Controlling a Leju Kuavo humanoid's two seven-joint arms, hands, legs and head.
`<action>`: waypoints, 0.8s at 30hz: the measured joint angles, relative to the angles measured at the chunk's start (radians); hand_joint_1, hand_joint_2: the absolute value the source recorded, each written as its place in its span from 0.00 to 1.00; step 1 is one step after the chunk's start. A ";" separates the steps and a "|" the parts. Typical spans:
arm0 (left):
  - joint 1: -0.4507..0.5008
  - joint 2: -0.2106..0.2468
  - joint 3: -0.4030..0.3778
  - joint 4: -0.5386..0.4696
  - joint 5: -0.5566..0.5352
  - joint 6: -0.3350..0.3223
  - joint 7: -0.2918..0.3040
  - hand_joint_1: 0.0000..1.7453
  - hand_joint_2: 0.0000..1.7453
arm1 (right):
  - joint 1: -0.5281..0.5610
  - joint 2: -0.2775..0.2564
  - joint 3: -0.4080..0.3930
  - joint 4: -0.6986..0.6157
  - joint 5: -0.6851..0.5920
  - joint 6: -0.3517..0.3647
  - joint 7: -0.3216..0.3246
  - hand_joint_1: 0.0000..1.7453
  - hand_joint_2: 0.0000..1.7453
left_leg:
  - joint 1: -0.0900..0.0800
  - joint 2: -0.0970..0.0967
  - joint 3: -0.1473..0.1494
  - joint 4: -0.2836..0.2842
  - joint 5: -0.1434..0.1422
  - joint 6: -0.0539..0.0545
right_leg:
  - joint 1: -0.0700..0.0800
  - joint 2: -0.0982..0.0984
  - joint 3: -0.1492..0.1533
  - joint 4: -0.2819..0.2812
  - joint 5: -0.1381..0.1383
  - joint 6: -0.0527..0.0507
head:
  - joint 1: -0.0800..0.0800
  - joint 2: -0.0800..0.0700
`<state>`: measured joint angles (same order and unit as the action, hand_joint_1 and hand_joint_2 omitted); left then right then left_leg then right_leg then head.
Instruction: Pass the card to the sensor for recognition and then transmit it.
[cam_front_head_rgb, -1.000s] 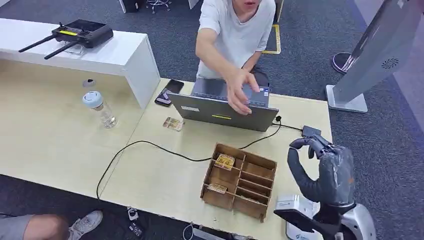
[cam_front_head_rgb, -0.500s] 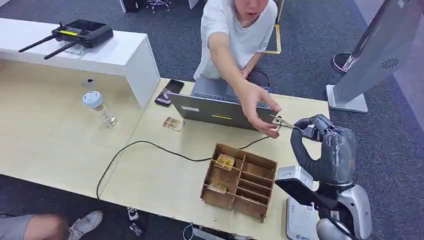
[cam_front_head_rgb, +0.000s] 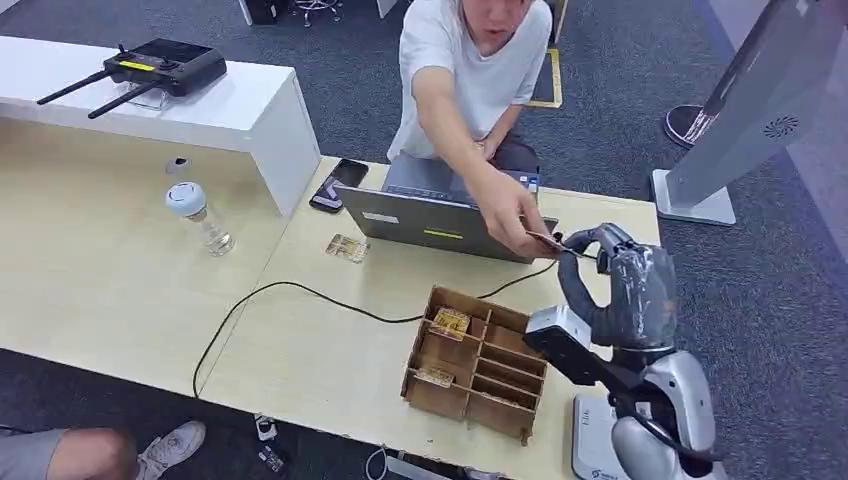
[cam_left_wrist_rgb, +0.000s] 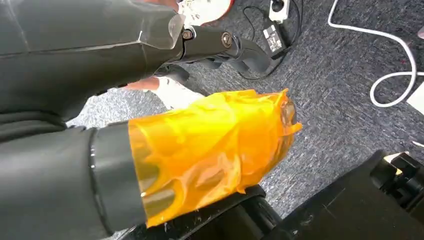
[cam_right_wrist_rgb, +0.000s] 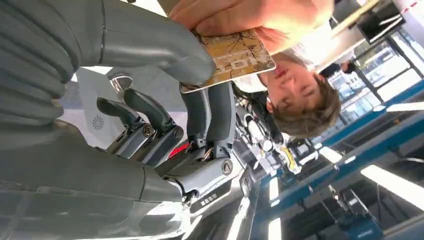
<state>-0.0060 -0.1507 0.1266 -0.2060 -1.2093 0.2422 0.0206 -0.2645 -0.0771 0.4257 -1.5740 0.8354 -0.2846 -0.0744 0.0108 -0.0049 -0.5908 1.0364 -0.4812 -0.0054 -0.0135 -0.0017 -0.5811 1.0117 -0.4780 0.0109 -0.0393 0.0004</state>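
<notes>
A yellowish patterned card (cam_front_head_rgb: 545, 241) sits between a person's hand (cam_front_head_rgb: 510, 220) and my right hand (cam_front_head_rgb: 615, 285), which is raised above the table's right end. In the right wrist view the card (cam_right_wrist_rgb: 235, 57) lies pinched under my thick thumb (cam_right_wrist_rgb: 165, 50) with the dark fingers (cam_right_wrist_rgb: 210, 115) behind it, while the person's fingers (cam_right_wrist_rgb: 240, 15) hold its far edge. A white device (cam_front_head_rgb: 592, 445) lies at the table's front right corner, partly hidden by my arm. My left hand (cam_left_wrist_rgb: 75, 65) hangs over the carpet holding nothing, its thumb wrapped in orange film (cam_left_wrist_rgb: 210, 150).
A wooden compartment tray (cam_front_head_rgb: 520, 335) with cards (cam_front_head_rgb: 449, 322) stands near the front edge. A laptop (cam_front_head_rgb: 430, 220), a black cable (cam_front_head_rgb: 300, 290), a phone (cam_front_head_rgb: 338, 183), a loose card (cam_front_head_rgb: 347, 248) and a bottle (cam_front_head_rgb: 200, 215) lie on the table. A white counter (cam_front_head_rgb: 230, 110) rises at left.
The person reached over the laptop and took hold of the card in my right hand. My hand moved left and away from me to meet the person's and still pinches the card.
</notes>
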 joint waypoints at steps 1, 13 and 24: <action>0.000 0.000 0.000 0.000 0.000 0.000 0.000 0.00 0.00 | -0.001 0.001 0.002 0.003 0.001 0.003 0.002 0.00 1.00 | 0.000 0.000 0.000 0.000 0.000 0.000 | 0.000 0.000 0.000 0.000 0.000 0.000 | 0.000 0.000; 0.000 0.000 0.000 0.000 0.000 -0.001 0.000 0.00 0.00 | -0.004 0.002 0.014 0.025 0.004 0.010 0.012 0.00 0.00 | 0.000 0.000 0.000 0.000 0.000 0.000 | 0.000 0.000 0.000 0.000 0.000 0.000 | 0.000 0.000; 0.000 0.000 0.001 0.000 0.013 0.004 0.000 0.00 0.00 | 0.013 0.002 0.017 -0.011 -0.039 -0.015 -0.026 0.00 0.00 | 0.000 0.000 0.000 0.000 0.000 0.000 | 0.000 0.000 0.000 0.000 0.000 0.000 | 0.000 0.000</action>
<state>-0.0056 -0.1507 0.1278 -0.2060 -1.1963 0.2461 0.0210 -0.2511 -0.0755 0.4425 -1.5847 0.7965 -0.2995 -0.1007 0.0108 -0.0050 -0.5906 1.0365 -0.4812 -0.0054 -0.0135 -0.0017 -0.5813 1.0117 -0.4780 0.0110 -0.0393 0.0004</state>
